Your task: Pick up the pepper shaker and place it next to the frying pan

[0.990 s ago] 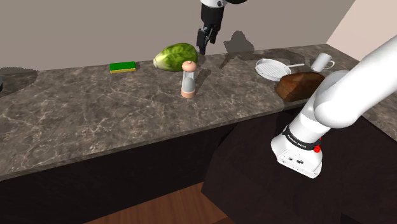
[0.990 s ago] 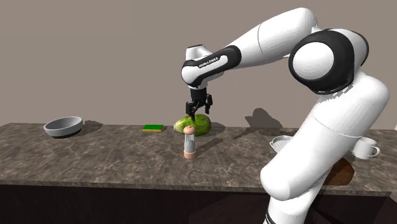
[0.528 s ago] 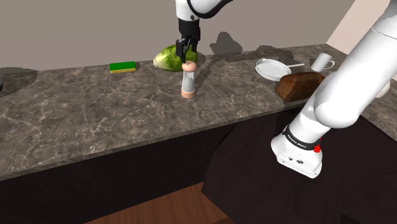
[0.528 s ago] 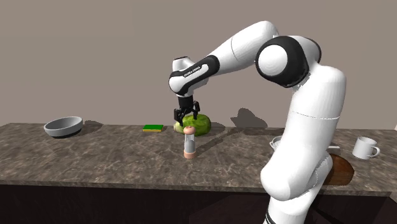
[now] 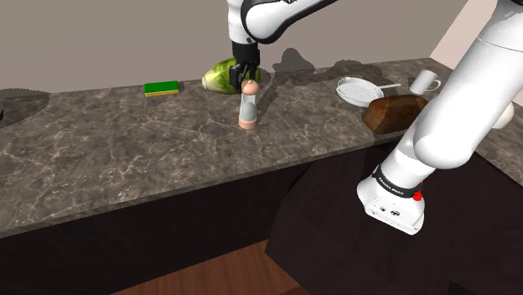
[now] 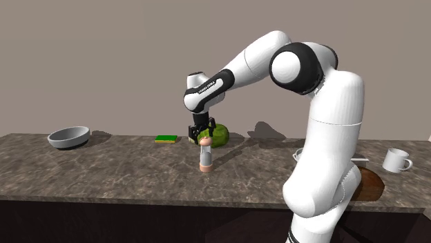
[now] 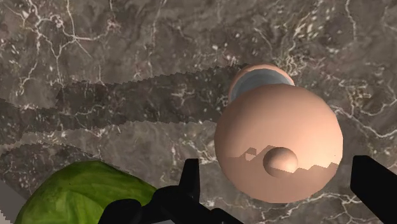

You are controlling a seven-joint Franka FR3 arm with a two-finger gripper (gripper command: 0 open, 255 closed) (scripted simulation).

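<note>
- Pepper shaker point(image 5: 247, 107) stands upright on the dark marbled desk point(image 5: 126, 168), about midway between its front and back edges. It has a pinkish rounded cap, a pale body and a pinkish foot. A green lettuce point(image 5: 225, 75) lies just behind it, toward the back edge.
- Over the last second the claw point(image 5: 248, 80) has swung in from above the lettuce and come down. It now sits over the shaker's cap.
- In the wrist view the claw point(image 7: 283, 191) is open. One black finger point(image 7: 191, 181) stands on each side of the cap point(image 7: 277, 146), with a gap at both, so nothing is gripped yet.
- My reading is that the approach is all but done. The next step is to close on the cap or neck, then lift.
- The frying pan point(image 5: 345, 84), drawn pale grey, rests well apart from the shaker, near the back edge toward the desk's far end by the stand. A brown loaf point(image 5: 394, 111) and a white mug point(image 5: 425, 81) are beside it.
- The shaker carries no label or brand. The arm's forearm point(image 6: 206, 81) bears white lettering, and its base point(image 5: 390, 188) a small dark mark. Both are too small to read.
</note>
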